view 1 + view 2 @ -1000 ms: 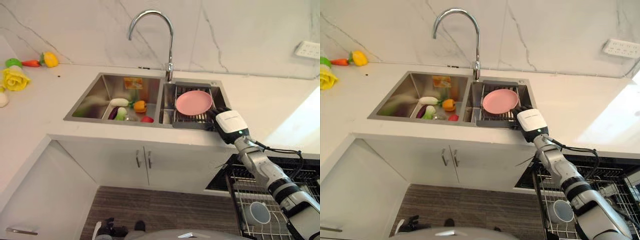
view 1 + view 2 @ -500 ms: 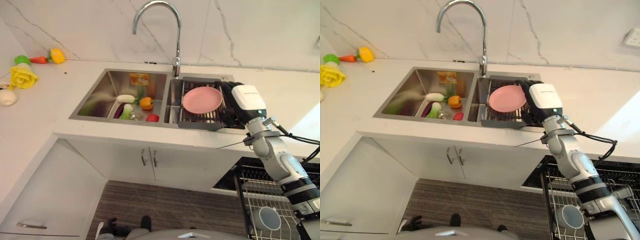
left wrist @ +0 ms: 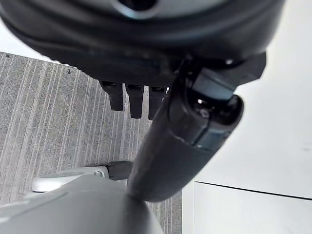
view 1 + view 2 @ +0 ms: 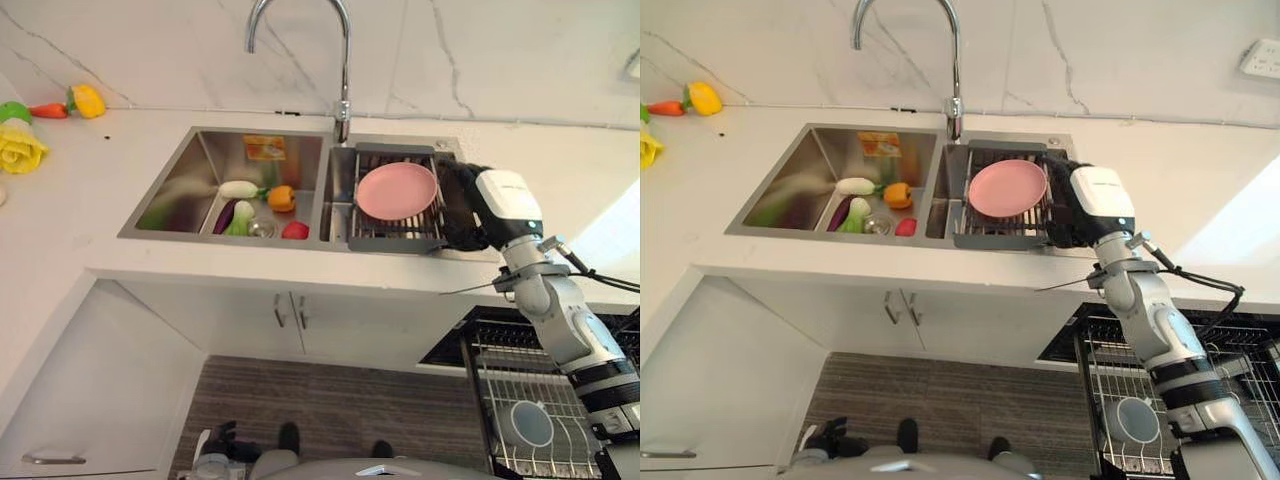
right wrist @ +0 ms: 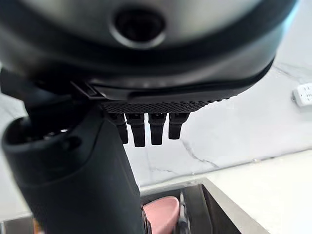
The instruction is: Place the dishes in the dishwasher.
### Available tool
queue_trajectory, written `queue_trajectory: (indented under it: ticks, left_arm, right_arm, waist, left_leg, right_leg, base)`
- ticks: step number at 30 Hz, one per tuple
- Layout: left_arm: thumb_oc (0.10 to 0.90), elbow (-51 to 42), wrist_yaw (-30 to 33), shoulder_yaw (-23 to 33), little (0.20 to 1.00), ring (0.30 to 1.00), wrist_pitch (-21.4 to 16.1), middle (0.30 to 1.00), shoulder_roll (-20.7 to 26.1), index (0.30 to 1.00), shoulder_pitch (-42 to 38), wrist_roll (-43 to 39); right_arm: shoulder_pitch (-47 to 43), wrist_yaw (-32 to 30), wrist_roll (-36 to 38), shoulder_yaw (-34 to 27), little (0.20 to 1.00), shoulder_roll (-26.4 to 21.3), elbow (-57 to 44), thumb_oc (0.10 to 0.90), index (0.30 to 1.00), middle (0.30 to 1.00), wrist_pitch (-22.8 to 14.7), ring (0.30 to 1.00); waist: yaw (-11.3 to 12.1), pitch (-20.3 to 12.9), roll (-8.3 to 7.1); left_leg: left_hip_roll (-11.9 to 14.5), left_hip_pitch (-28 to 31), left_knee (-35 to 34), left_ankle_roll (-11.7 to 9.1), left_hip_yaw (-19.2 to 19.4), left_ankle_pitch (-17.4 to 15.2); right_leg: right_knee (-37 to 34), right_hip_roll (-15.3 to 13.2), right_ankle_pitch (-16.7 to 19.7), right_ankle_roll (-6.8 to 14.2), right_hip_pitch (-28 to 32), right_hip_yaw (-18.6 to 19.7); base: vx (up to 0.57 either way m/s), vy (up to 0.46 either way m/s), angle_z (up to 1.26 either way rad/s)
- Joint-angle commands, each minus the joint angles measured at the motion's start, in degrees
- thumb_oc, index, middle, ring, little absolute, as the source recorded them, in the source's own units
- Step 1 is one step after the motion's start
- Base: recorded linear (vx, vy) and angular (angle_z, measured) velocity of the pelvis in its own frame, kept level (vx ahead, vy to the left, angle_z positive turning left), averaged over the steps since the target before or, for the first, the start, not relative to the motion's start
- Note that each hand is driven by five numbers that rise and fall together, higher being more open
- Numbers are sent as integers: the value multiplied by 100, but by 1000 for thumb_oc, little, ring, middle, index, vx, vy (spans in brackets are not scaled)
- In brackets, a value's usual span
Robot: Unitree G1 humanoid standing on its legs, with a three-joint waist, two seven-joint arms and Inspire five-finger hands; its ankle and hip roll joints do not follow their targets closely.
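1. Pink and round, the plastic plate [image 4: 397, 191] lies flat on the dark wire rack [image 4: 396, 232] over the right basin of the steel sink [image 4: 180, 186], just past the fingertips of your right hand [image 4: 462, 205]. It lies so flat that, I judge, straight fingers could slide over its rim and push it toward the chrome tap [image 4: 342, 110] instead of catching it.
2. Beyond the plate from your fingers sits the left basin with toy vegetables [image 4: 256, 208]. A hard nudge might tip the plate off the rack on that side.
3. Behind and below your wrist stands the open dishwasher's wire basket [image 4: 1140, 400], a pale mug already in it. Swinging back low risks striking the counter edge.
4. Your right hand reaches over the sink's right rim; in its wrist view the fingers hang straight in a row, thumb apart, holding nothing.
5. Your left hand [image 3: 185, 131] shows in its own wrist view above the floor, fingers likewise relaxed and empty.
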Motion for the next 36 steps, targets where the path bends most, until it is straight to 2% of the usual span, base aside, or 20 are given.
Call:
queue_trajectory:
  ticks: [1,6,11,16,27,29,36]
  left_arm:
    - [800,189,75,-335,900,900,-203,900,-2,900,-332,172]
    - [800,297,169,-350,900,900,-251,900,-9,900,-269,199]
    - [800,344,242,-365,900,900,-274,900,-22,900,-234,185]
    - [800,372,284,-369,900,900,-284,900,-23,900,-218,179]
    - [800,401,332,-424,900,900,-308,900,-64,900,-199,95]
    - [800,426,363,-470,900,900,-310,900,-93,900,-193,59]
    - [800,489,404,-516,900,900,-319,900,-138,900,-155,62]
  right_arm:
    - [-834,-629,-31,53,900,-89,-80,800,900,900,-172,900]
    - [-1128,-778,-135,434,900,-147,429,800,900,900,-185,900]
    - [-1246,-945,-186,568,900,-135,665,800,900,900,-170,900]
    - [-1339,-936,-265,719,900,-153,790,800,900,900,-153,900]
    - [-1615,-933,-317,1281,900,-32,1725,800,900,900,-107,900]
    - [-1809,-951,-348,1537,900,-7,2118,800,900,900,-52,900]
    - [-1955,-1032,-387,1749,900,96,2554,800,900,900,18,900]
  waist:
    - [172,-167,-182]
    - [245,-156,-188]
    - [288,-151,-195]
    - [330,-157,-193]
    - [416,-141,-190]
    - [470,-112,-178]
    - [561,-77,-115]
  left_leg:
    - [85,159,56,-172,28,-485]
    - [63,126,56,-184,-18,-464]
    - [57,103,56,-198,-56,-450]
    - [43,79,56,-210,-79,-439]
    - [8,42,56,-207,-154,-419]
    - [-13,-9,56,-222,-188,-394]
    - [-63,-107,56,-251,-279,-353]
  right_leg:
    - [103,-423,-495,408,213,231]
    - [103,-435,-490,411,229,160]
    - [103,-435,-492,415,238,102]
    - [103,-442,-490,416,238,57]
    - [103,-458,-491,428,253,-32]
    - [103,-471,-485,431,245,-95]
    - [103,-503,-473,445,239,-220]
  base:
    - [0,0,0]
    - [0,0,0]
    - [-6,-7,5]
    - [-3,-3,2]
    - [-2,-3,5]
    - [0,-14,4]
    - [-1,-4,8]
